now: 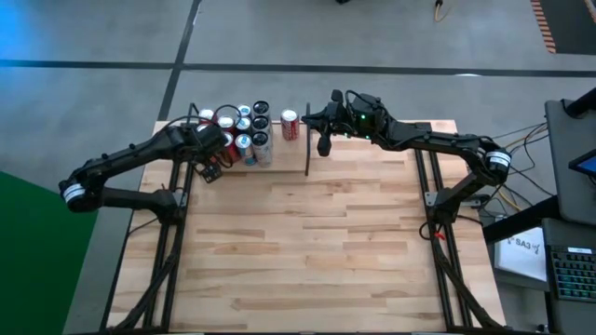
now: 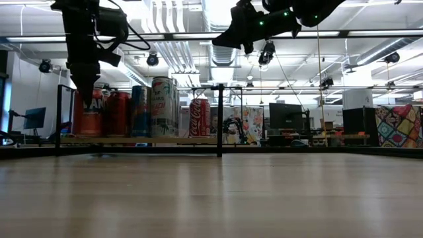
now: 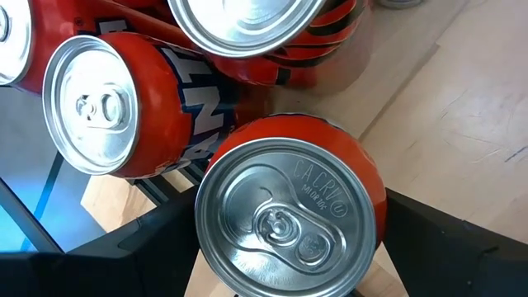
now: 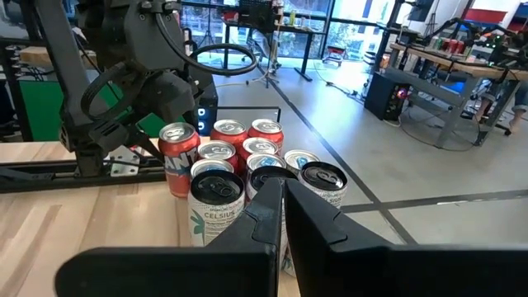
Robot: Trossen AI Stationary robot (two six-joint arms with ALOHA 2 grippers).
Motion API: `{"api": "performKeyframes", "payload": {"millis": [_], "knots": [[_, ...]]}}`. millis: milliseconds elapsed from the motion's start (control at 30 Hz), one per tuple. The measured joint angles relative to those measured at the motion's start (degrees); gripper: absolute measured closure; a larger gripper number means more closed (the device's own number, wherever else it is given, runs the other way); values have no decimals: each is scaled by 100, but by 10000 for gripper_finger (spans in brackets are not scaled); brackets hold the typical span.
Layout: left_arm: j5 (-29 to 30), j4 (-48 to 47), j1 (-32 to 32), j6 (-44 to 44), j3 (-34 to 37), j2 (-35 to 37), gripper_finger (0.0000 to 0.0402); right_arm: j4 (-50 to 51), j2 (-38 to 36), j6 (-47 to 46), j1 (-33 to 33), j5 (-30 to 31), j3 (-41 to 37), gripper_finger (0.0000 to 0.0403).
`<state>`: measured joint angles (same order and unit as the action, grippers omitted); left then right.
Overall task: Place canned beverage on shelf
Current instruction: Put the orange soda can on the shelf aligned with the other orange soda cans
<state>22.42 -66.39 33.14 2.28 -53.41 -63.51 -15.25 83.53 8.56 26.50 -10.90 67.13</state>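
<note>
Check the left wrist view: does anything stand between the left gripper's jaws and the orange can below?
Nothing visible does. The left gripper has its jaws open on either side of the orange can; neighbouring cans crowd one side.

From the left wrist, the orange can (image 3: 289, 214) between the left gripper's fingers (image 3: 437, 247) is cut off below, and its base is hidden under its own lid. Several neighbouring cans run off the frame. In the high view, the left gripper (image 1: 209, 160) covers part of the can cluster (image 1: 244, 130). From the right wrist, the shut fingers (image 4: 280, 219) hide the nearest cans' lower halves.
</note>
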Motion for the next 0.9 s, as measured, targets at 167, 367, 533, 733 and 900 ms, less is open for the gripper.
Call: {"api": "performKeyframes", "payload": {"millis": [167, 367, 533, 733, 900], "knots": [[-24, 2, 0, -1, 1, 0, 83, 0, 0, 0, 0, 0, 0, 394], [-22, 2, 0, -4, 2, 0, 82, 0, 0, 0, 0, 0, 0, 394], [-33, 2, 0, -25, 12, 0, 63, 0, -2, 20, 0, 0, 2, 394], [-87, 3, -4, -11, 20, -4, 45, -11, -99, 27, 0, 0, 10, 394], [-62, 16, -4, 13, 20, 0, 43, 8, -103, 8, 0, 0, 11, 394]]}}
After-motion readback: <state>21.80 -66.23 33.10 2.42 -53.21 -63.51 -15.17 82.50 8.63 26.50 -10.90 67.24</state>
